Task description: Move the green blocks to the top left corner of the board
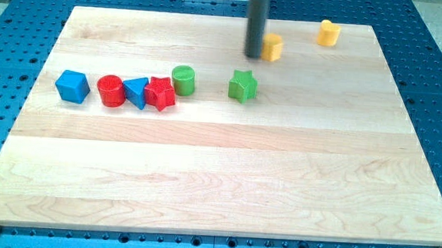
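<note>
In the camera view, my tip rests on the wooden tabletop near the view's top, just beside a yellow block; no gripper shows. The green star sits below it, the green cylinder further left, next to the red star.

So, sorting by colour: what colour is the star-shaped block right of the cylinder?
Green star, clearest in the camera view.

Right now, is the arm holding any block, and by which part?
Nothing is held. My tip is a bare rod end, standing just left of a yellow block, above the green star.
</note>
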You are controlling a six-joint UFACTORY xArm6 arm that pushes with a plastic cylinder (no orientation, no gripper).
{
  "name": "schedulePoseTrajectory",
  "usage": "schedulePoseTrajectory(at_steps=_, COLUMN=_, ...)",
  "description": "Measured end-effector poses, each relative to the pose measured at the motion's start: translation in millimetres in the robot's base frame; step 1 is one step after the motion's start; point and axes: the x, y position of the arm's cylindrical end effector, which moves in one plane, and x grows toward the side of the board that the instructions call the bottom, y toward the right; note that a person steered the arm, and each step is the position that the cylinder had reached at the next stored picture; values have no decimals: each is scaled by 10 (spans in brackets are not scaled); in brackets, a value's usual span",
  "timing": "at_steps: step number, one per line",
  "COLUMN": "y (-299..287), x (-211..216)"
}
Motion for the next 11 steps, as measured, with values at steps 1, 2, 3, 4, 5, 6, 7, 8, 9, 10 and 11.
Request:
schedulePoseTrajectory(at_steps=1, y=385, x=-19)
schedulePoseTrajectory(at_steps=2, y=198, x=209)
schedulePoseTrajectory(at_steps=3, y=665, x=609)
schedulePoseTrajectory(at_steps=4, y=5, x=1132)
schedulePoseTrajectory(at_steps=5, y=-470, x=906)
schedulePoseTrajectory(at_steps=6, y=-706, x=817)
schedulePoseTrajectory(at_steps=7, y=-775, x=792)
schedulePoseTrajectory(at_steps=8, y=-841, x=897)
schedulePoseTrajectory(at_steps=9, y=-825, x=1080)
schedulePoseTrajectory(at_steps=10, y=-1306, x=993)
schedulePoseTrajectory(at_steps=11, y=-1322, x=989)
